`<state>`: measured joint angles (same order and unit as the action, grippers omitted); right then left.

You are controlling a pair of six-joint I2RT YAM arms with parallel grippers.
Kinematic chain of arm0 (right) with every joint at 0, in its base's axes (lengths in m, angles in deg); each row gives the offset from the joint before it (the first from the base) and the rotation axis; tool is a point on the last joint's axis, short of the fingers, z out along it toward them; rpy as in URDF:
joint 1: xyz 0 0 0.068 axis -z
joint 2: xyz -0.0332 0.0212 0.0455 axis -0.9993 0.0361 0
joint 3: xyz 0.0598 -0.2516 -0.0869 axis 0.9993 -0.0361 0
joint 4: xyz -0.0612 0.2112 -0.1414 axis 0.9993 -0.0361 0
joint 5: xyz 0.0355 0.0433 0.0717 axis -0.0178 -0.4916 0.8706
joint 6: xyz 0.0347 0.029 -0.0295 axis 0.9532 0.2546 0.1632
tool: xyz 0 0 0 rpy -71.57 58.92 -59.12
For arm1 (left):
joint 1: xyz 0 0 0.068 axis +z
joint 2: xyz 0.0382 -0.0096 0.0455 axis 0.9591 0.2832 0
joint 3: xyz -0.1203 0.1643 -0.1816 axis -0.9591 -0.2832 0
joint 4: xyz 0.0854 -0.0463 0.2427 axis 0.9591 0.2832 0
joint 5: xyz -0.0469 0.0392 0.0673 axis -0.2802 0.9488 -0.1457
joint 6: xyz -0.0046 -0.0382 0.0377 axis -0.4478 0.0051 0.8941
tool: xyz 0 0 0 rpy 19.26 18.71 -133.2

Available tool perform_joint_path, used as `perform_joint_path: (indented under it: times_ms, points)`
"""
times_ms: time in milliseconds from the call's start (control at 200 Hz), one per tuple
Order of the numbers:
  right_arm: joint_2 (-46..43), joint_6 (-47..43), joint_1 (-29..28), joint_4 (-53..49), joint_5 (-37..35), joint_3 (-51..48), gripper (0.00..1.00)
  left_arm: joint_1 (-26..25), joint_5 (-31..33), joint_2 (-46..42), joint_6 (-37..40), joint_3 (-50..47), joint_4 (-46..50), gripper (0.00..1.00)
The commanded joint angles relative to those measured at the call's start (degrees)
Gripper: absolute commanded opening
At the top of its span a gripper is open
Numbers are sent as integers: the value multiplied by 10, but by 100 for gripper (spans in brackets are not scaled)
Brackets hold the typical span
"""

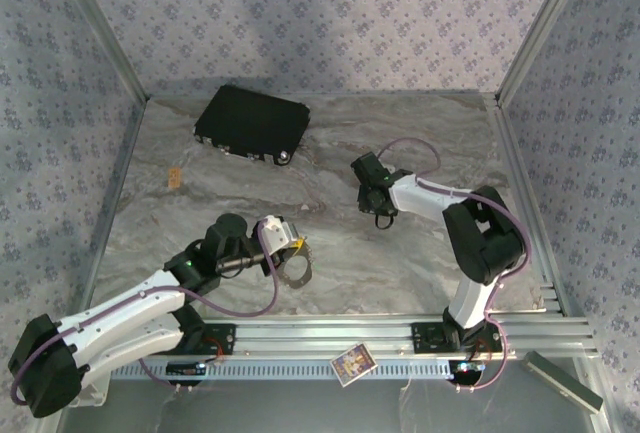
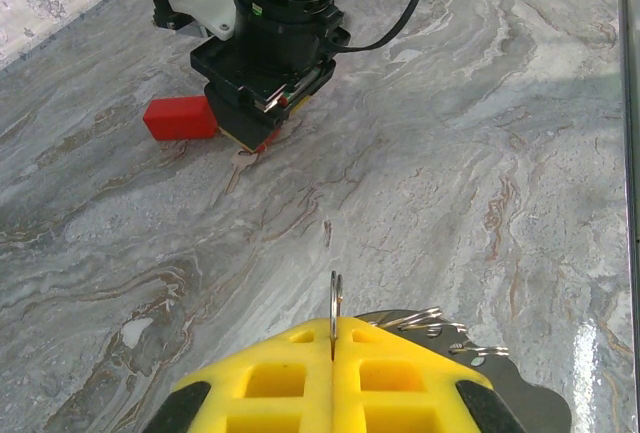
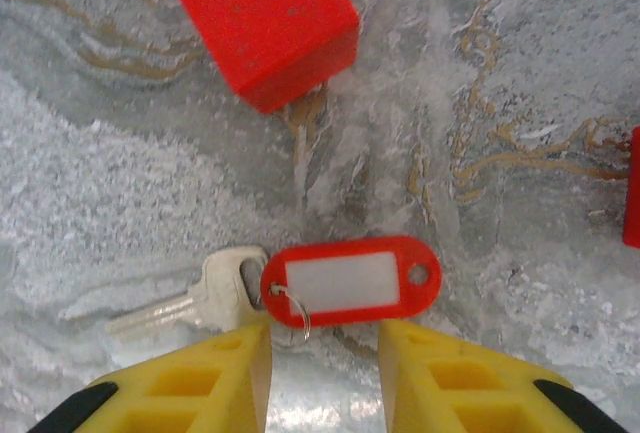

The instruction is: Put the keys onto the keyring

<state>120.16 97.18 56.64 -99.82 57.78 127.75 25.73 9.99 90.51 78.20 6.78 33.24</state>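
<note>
Left fingers (image 2: 290, 363) pinch the thin silvery keyring (image 2: 335, 298) upright, at the near part of the surface (image 2: 480, 153).
Right fingers (image 3: 225, 373) are apart, straddling the red-tagged key (image 3: 350, 283), which lies flat; red block (image 3: 260, 13) just beyond, black case (image 1: 250, 123) far back.

Running this remotely, and it's pretty clearly a robot test cell in a lab, not anybody's home. The floral wallpapered walls (image 1: 330, 13) are just flat panels set into bare aluminium frame posts (image 1: 100, 28). They box in a marble-look tabletop (image 1: 400, 263) on three sides. My left arm (image 1: 130, 313) and right arm (image 1: 480, 238) are bolted to a slotted aluminium rail (image 1: 330, 338), with purple cables (image 1: 412, 141) looping loose.
</note>
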Motion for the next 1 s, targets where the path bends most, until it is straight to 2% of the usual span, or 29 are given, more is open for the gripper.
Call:
perform_joint_path:
  times_ms: [0, 425, 994]
  points:
    - [11, 28, 11, 28, 3, -1, 32, -5, 2, -6, 3, 11, -24, 0]
    - [25, 27, 15, 27, 25, 2, 31, -5, -1, -4, 13, 13, -23, 0]
    - [29, 15, 7, 5, 40, 15, 24, -5, -9, -15, 17, 13, -19, 0]
